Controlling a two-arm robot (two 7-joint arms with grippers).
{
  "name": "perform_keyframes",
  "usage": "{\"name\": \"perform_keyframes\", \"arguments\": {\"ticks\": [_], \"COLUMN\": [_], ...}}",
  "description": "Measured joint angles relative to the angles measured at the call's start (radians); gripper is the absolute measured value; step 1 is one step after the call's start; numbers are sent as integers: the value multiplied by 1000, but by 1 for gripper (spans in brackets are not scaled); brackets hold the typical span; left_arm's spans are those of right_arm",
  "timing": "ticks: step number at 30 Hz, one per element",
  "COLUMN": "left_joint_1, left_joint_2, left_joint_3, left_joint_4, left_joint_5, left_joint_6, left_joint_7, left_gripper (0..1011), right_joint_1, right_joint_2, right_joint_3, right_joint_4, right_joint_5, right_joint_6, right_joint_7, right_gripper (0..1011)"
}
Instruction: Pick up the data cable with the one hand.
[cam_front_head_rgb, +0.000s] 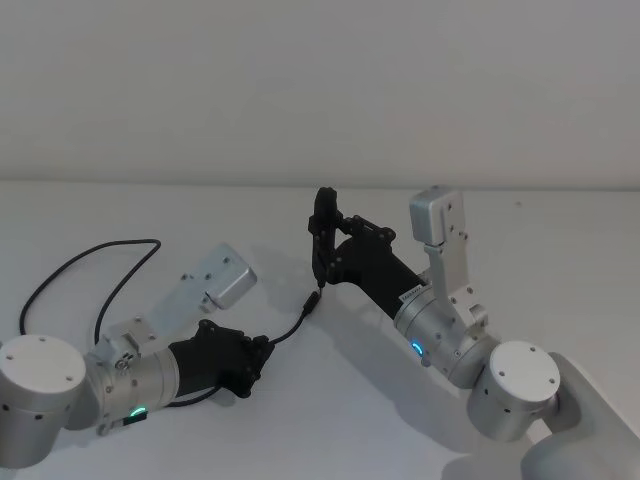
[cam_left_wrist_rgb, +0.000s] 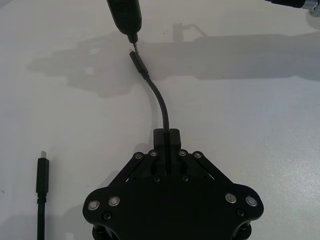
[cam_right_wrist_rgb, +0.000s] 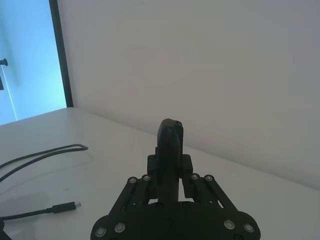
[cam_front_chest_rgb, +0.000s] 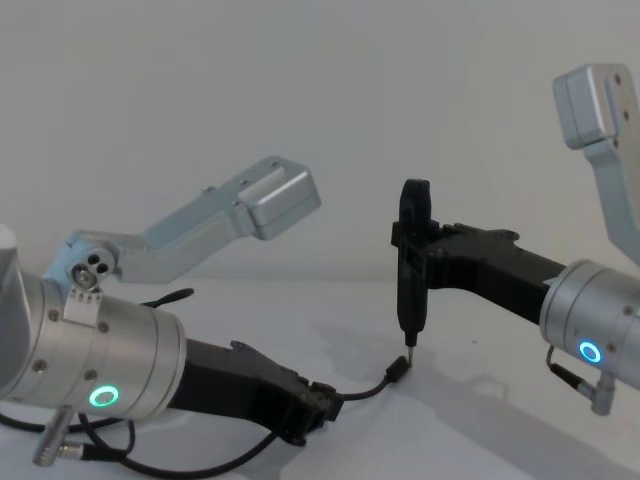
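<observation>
The left claw (cam_left_wrist_rgb: 165, 134), black and angular on a fat silver wrist with a green ring light, lies low over the white desk (cam_front_head_rgb: 330, 420) and is clamped on the long thin black data cable (cam_left_wrist_rgb: 161, 102) just behind one plug. That short end arches forward, judged so its metal tip meets the upright black pen-shaped tool (cam_front_chest_rgb: 411, 265), on which the right claw (cam_right_wrist_rgb: 170, 165) is closed. The cable's other plug (cam_left_wrist_rgb: 42, 175) rests on the desk. No legible writing shows.

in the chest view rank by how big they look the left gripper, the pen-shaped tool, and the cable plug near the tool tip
1. left gripper
2. pen-shaped tool; close to the gripper in apparent size, and nearness to the camera differs, so that order is unsure
3. cable plug, clearly smallest
</observation>
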Motion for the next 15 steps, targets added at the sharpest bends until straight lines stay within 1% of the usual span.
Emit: {"name": "perform_keyframes", "arguments": {"ticks": [15], "left_joint_1": [0], "left_joint_2": [0], "left_joint_3": [0], "left_joint_4": [0], "left_joint_5": [0], "left_joint_6": [0], "left_joint_7": [0], "left_gripper": [53], "right_joint_1": [0], "right_joint_2": [0], "right_joint_3": [0], "right_joint_4": [2], "right_joint_5": [-1], "right_joint_6": [-1], "right_joint_7": [0], "right_gripper": [275]}}
